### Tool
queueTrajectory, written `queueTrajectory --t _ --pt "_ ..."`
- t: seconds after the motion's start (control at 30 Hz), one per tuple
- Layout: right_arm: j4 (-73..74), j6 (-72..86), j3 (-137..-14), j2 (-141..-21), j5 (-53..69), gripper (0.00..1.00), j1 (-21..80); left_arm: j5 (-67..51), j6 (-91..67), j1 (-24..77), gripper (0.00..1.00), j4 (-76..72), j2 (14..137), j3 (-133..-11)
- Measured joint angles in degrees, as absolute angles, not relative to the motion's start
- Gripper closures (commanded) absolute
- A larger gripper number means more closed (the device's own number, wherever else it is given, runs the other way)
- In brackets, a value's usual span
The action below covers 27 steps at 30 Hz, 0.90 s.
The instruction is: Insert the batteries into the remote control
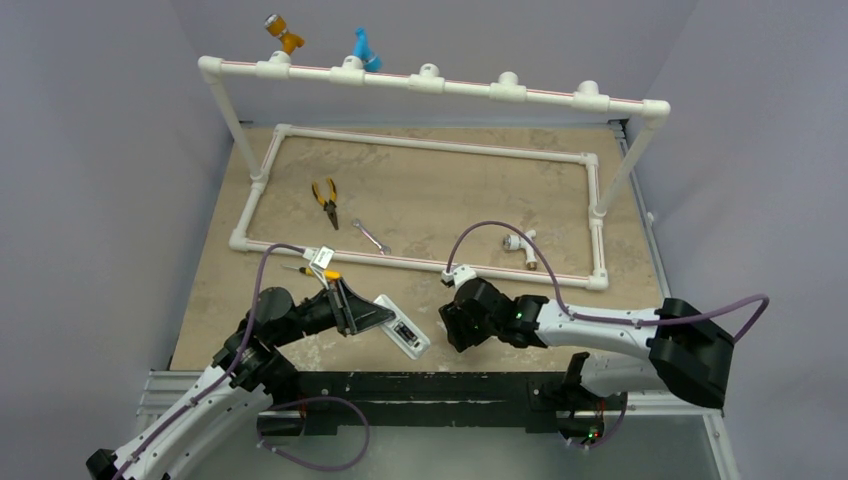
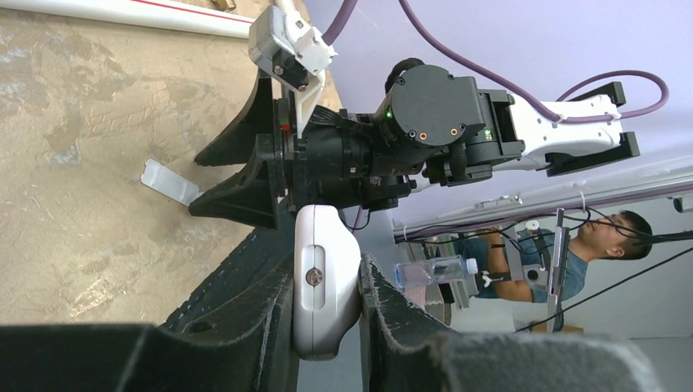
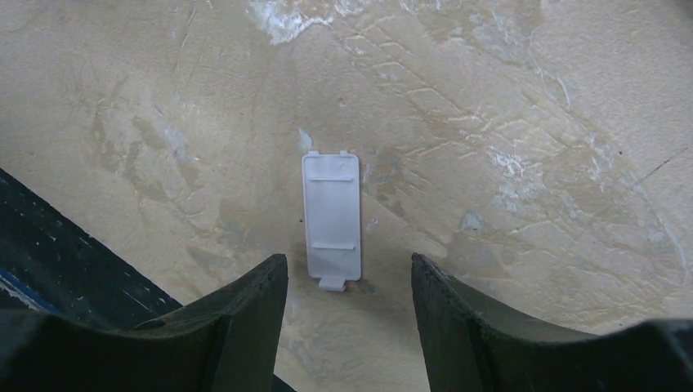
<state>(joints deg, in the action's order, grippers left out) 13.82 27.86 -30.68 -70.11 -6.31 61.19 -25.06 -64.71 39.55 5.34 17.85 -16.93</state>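
remote control (image 1: 405, 338) clamped between left gripper (image 2: 325, 286) jaws — right gripper (image 3: 350, 273) jaws parted, empty, hovering just above white cover piece (image 3: 332, 216) lying flat on tan table (image 3: 531, 122).

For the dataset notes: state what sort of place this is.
Likely a robotics lab bench: a tabletop boxed in by plain grey panels, a white PVC pipe frame standing on it, and a man seated among cables beyond.

No text, label or number can be read anywhere
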Motion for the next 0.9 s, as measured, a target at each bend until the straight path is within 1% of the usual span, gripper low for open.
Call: queueTrajectory --t 0.17,0.4,0.9 --pt "13.7 27.9 -32.2 -72.5 -7.8 0.48 62.3 -25.1 -64.7 39.6 1.0 5.5 17.0 -16.9" --pt "14.3 28.1 -32.5 -72.9 -9.7 0.53 62.7 -25.0 -64.7 39.6 1.0 5.5 16.8 -16.9" --pt "15.0 28.3 -34.3 -75.1 -11.1 0.54 63.4 -25.0 -64.7 39.6 1.0 5.5 17.1 -16.9"
